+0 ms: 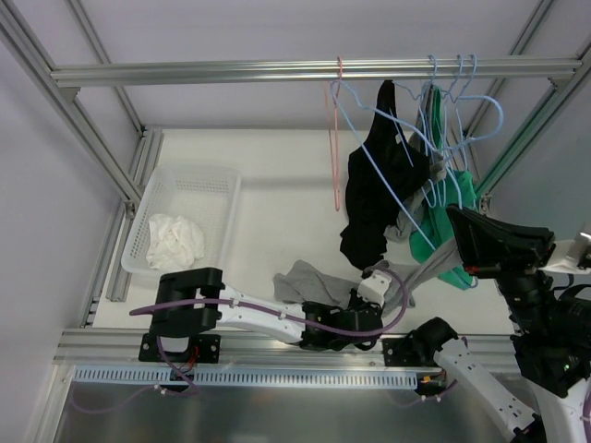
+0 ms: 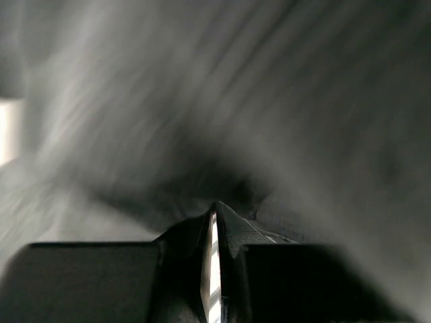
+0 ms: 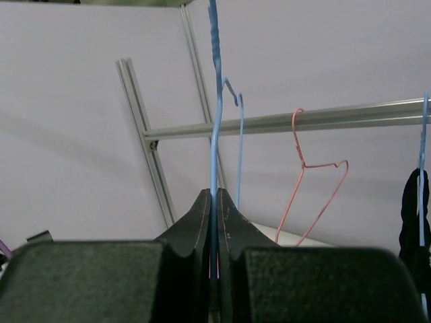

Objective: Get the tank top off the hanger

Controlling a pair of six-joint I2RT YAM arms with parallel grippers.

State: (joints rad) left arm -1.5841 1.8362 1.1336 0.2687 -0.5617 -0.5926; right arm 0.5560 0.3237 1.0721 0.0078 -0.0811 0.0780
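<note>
A grey tank top (image 1: 303,280) trails from a blue hanger (image 1: 434,189) held off the rail down to the table's front. My left gripper (image 1: 358,301) sits low at the front by this cloth. In the left wrist view its jaws (image 2: 215,206) are shut with blurred grey fabric (image 2: 283,101) right at the tips and filling the view. My right gripper (image 1: 452,215) is shut on the blue hanger's wire (image 3: 216,101), which runs up from between its fingertips (image 3: 215,192). A black tank top (image 1: 380,180) and a green garment (image 1: 459,198) hang on neighbouring blue hangers.
An empty pink hanger (image 1: 336,138) hangs on the metal rail (image 1: 277,70), and also shows in the right wrist view (image 3: 304,182). A white basket (image 1: 211,180) holding a white cloth (image 1: 175,240) stands at the left. Frame posts rise on both sides.
</note>
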